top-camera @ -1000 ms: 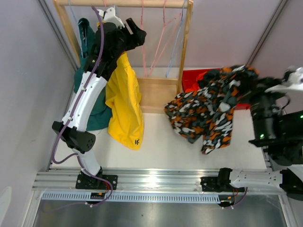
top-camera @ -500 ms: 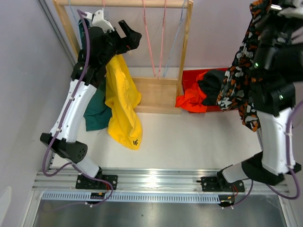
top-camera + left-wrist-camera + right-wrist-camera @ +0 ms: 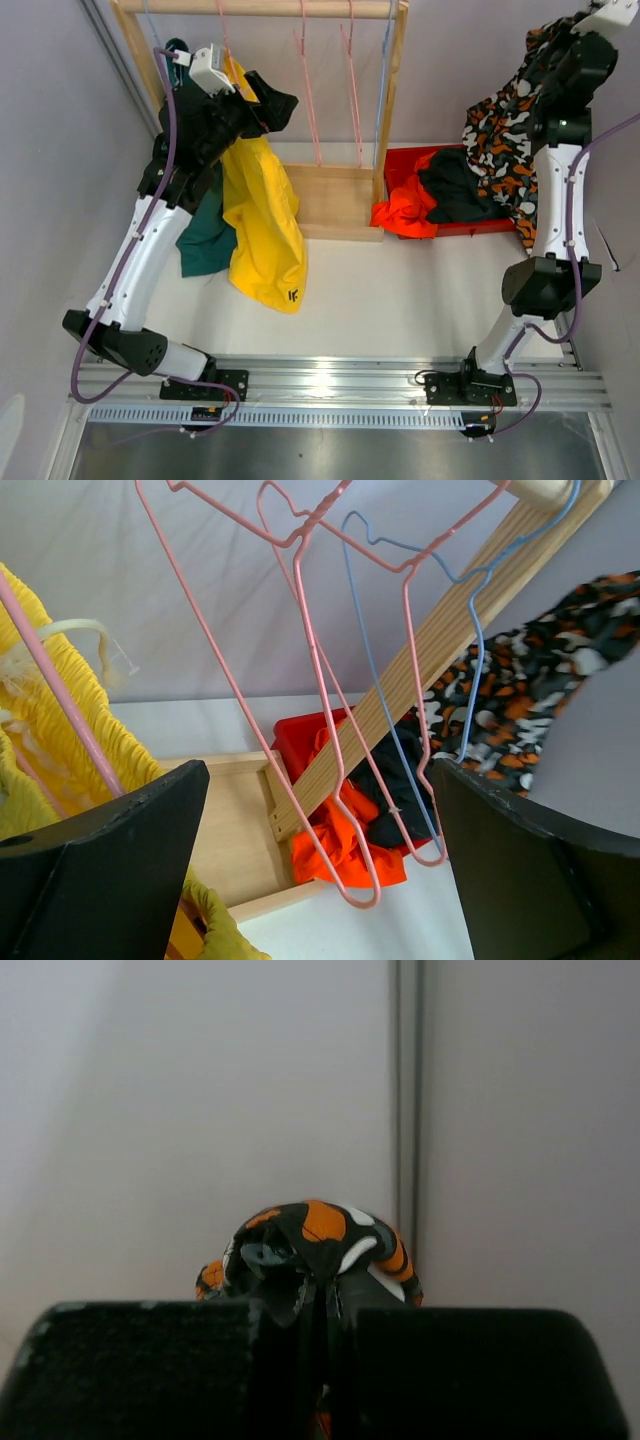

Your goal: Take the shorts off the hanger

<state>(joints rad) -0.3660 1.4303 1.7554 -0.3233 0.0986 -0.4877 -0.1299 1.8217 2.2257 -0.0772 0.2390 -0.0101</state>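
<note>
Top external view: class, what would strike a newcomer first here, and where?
The orange-black-white patterned shorts dangle high at the far right, pinched in the right tool. The yellow shorts hang bright from the wooden rack at the far left, with the dark green shorts beside them.

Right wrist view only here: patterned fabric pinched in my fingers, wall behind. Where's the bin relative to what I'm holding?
Observer: The patterned shorts hang high at the far right. From above, their lower end overlaps the right end of the red bin.
Operator: Anything in it already?
Observer: Orange shorts and black shorts lie in it.
Operator: What's left on the rack?
Observer: Yellow shorts and green shorts hang at its left end, with the left fingers open beside them.
</note>
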